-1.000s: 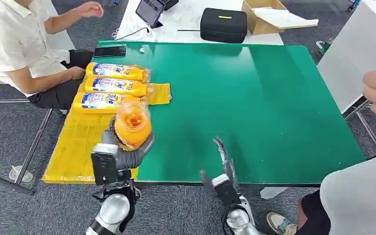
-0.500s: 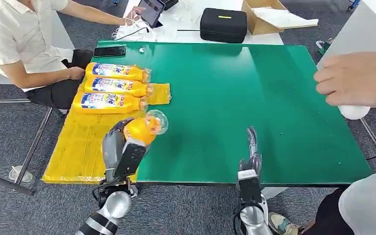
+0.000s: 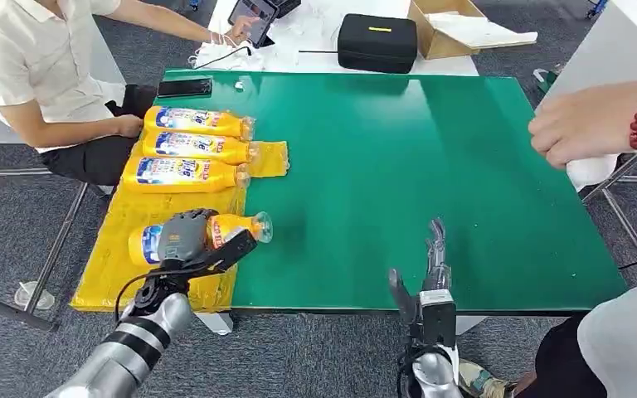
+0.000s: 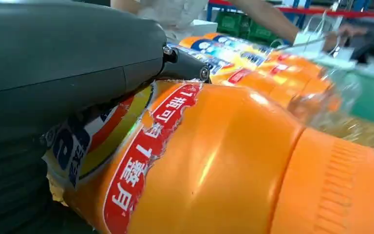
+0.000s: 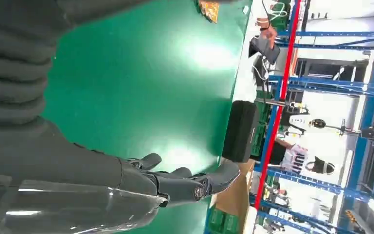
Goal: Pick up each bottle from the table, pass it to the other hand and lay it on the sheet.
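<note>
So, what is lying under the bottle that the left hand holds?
The yellow sheet lies under the bottle, whose cap end reaches past the sheet's edge over the green table. The left hand covers the bottle's middle, so contact there cannot be seen.

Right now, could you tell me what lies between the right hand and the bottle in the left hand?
Only bare green table separates the right hand from the bottle, in the head view.

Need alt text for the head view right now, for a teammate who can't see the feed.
The left robot hand holds an orange bottle lying on the yellow sheet, below three bottles in a row. The right robot hand hovers open over the green table.
</note>
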Robot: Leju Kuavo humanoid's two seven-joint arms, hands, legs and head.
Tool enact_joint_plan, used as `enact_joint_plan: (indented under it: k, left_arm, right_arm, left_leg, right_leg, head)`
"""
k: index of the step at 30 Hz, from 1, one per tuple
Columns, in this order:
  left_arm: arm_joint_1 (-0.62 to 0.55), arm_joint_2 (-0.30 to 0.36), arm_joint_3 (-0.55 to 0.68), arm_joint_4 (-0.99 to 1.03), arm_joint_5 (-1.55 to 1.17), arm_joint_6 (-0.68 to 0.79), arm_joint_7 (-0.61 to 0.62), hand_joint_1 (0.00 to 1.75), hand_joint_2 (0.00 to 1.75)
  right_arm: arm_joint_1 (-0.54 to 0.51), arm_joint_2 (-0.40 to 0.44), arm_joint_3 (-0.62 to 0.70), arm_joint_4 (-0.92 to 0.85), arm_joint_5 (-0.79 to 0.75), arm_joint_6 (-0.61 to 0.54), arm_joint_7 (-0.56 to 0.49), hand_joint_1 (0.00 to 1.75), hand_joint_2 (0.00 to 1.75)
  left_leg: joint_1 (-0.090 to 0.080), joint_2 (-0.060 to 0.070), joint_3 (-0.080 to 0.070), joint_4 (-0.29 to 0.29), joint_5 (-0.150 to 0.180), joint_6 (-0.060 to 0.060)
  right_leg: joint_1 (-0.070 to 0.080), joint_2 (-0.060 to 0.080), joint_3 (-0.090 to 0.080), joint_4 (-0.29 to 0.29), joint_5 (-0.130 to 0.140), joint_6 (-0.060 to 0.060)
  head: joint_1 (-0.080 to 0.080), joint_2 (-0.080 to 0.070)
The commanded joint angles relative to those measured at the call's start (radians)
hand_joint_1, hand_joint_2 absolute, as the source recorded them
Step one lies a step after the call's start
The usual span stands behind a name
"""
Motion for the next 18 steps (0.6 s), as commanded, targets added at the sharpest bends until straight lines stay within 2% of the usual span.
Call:
enact_joint_plan:
  k: [1, 2, 4, 5, 6, 8, 9, 10, 16, 17, 18]
  left_arm:
    - [-0.1, 0.026, -0.043, 0.183, -0.037, -0.041, 0.013, 1.75, 1.75]
    - [-0.1, 0.026, -0.043, 0.183, -0.037, -0.041, 0.013, 1.75, 1.75]
    - [-0.107, 0.02, -0.04, 0.196, -0.038, -0.078, 0.015, 1.75, 1.75]
    - [-0.107, 0.019, -0.037, 0.199, -0.037, -0.084, 0.017, 1.48, 1.75]
    - [-0.105, 0.017, -0.031, 0.2, -0.032, -0.084, 0.02, 1.05, 1.75]
    - [-0.104, 0.015, -0.025, 0.206, -0.026, -0.094, 0.021, 0.58, 1.75]
    - [-0.103, 0.013, -0.015, 0.214, -0.014, -0.114, 0.02, 0.49, 1.75]
    - [-0.103, 0.015, -0.013, 0.22, -0.012, -0.128, 0.019, 0.42, 1.75]
    - [-0.103, 0.015, -0.013, 0.22, -0.012, -0.128, 0.019, 0.42, 1.75]
    - [-0.102, 0.018, -0.012, 0.222, -0.012, -0.129, 0.019, 0.33, 1.75]
    - [-0.104, 0.017, -0.011, 0.23, -0.011, -0.15, 0.019, 0.35, 1.75]
  right_arm:
    - [-0.026, 0.01, -0.016, 0.059, -0.013, 0.013, 0.001, 0.0, 1.75]
    - [-0.026, 0.01, -0.016, 0.059, -0.013, 0.013, 0.001, 0.0, 1.75]
    - [-0.024, 0.013, -0.006, 0.061, -0.01, 0.024, 0.001, 0.0, 1.75]
    - [-0.023, 0.013, -0.003, 0.061, -0.009, 0.024, 0.001, 0.0, 1.75]
    - [-0.022, 0.014, -0.002, 0.061, -0.008, 0.024, 0.001, 0.0, 1.75]
    - [-0.022, 0.015, -0.003, 0.062, -0.013, 0.024, 0.001, 0.0, 1.75]
    - [-0.022, 0.013, -0.003, 0.064, -0.013, 0.022, 0.001, 0.0, 1.75]
    - [-0.022, 0.013, -0.007, 0.067, -0.016, 0.022, 0.001, 0.0, 1.75]
    - [-0.022, 0.013, -0.007, 0.067, -0.016, 0.022, 0.001, 0.0, 1.75]
    - [-0.021, 0.012, -0.007, 0.067, -0.017, 0.023, 0.001, 0.0, 1.75]
    - [-0.021, 0.012, -0.012, 0.071, -0.02, 0.024, 0.001, 0.0, 1.75]
  left_leg:
    - [0.001, 0.002, 0.007, 0.0, -0.003, 0.0]
    - [0.0, 0.002, 0.003, 0.0, -0.001, 0.0]
    - [0.0, 0.002, 0.004, 0.0, -0.001, 0.0]
    - [0.001, 0.002, 0.006, 0.0, -0.002, 0.0]
    - [0.0, 0.002, 0.004, 0.0, -0.001, 0.0]
    - [0.0, 0.002, 0.005, 0.0, -0.002, 0.0]
    - [0.0, 0.003, 0.007, 0.0, -0.003, 0.0]
    - [0.0, 0.003, 0.005, -0.001, -0.002, 0.0]
    - [0.0, 0.002, 0.006, 0.0, -0.002, 0.0]
    - [0.0, 0.002, 0.004, -0.001, -0.001, 0.0]
    - [0.0, 0.002, 0.007, 0.0, -0.002, 0.001]
  right_leg:
    - [0.001, 0.0, 0.007, 0.0, -0.002, -0.003]
    - [0.001, 0.001, 0.003, -0.001, 0.0, -0.002]
    - [0.001, 0.0, 0.004, 0.0, -0.001, -0.002]
    - [0.002, 0.0, 0.005, 0.0, -0.001, -0.003]
    - [0.001, 0.0, 0.004, -0.001, -0.001, -0.002]
    - [0.001, 0.001, 0.005, 0.0, -0.001, -0.002]
    - [0.001, 0.001, 0.007, 0.0, -0.002, -0.003]
    - [0.001, 0.002, 0.004, -0.001, -0.001, -0.002]
    - [0.001, 0.001, 0.005, -0.001, -0.001, -0.002]
    - [0.001, 0.0, 0.004, -0.001, -0.001, -0.002]
    - [0.001, 0.001, 0.007, -0.001, -0.002, -0.002]
  head:
    - [0.0, 0.0]
    - [0.0, 0.0]
    - [0.0, 0.0]
    - [0.0, 0.0]
    - [0.0, 0.0]
    - [0.0, 0.0]
    - [0.0, 0.0]
    - [0.0, 0.0]
    - [0.0, 0.0]
    - [0.0, 0.0]
    - [0.0, 0.0]
